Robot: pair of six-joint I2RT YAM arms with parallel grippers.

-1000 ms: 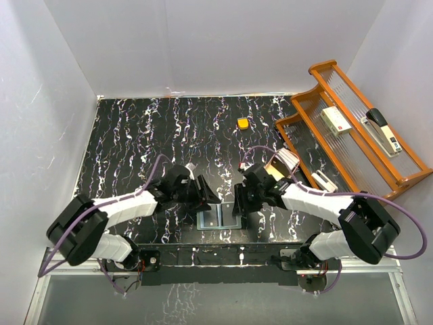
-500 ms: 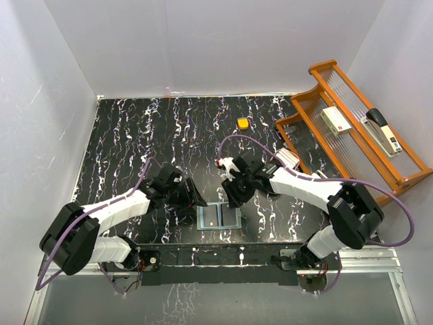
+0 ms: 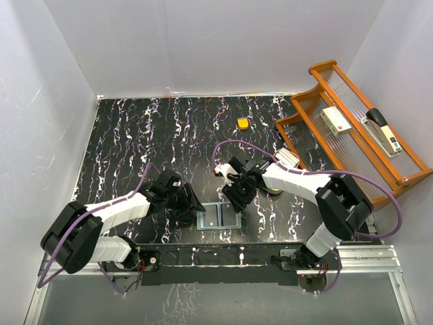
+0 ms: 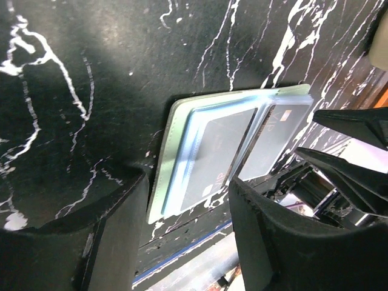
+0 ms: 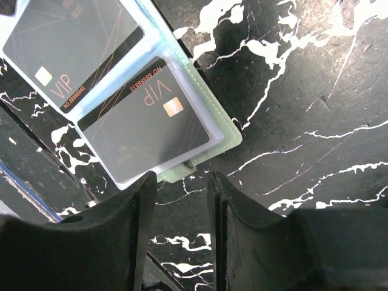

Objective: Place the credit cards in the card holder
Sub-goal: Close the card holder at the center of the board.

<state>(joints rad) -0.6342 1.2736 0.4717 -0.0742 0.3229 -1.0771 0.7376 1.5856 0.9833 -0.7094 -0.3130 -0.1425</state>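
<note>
Locate the pale sage-green bifold card holder [image 3: 220, 215] lying opened flat on the black, white-veined table top [image 3: 135, 149], close to the near edge and between the two arms. In the top view its long axis runs left to right, parallel to that edge, with the fold running front to back across its middle. Its clear inner sleeves hold two dark rectangular credit cards [image 5: 145, 121], one in each half, face up. Each card's long axis lies parallel to the fold. Both cards carry the word "VIP" in copper-coloured lettering, a small metallic chip, and a number line beginning "NO"; its digits are too small to read reliably. The left gripper [image 4: 188, 182] sits just beside the holder's left end with its fingers spread and nothing between them. The right gripper [image 5: 182, 182] hangs over the holder's right end, where the green border shows, with its fingers parted by a narrower gap and nothing pinched. At the far right stands an orange-brown wooden rack [image 3: 318, 71] with ribbed clear shelves, which holds a black-and-white stapler [image 3: 382, 128] and a small cream box [image 3: 336, 120]. A small orange rounded block [image 3: 242, 122] lies well apart, towards the back of the table.
</note>
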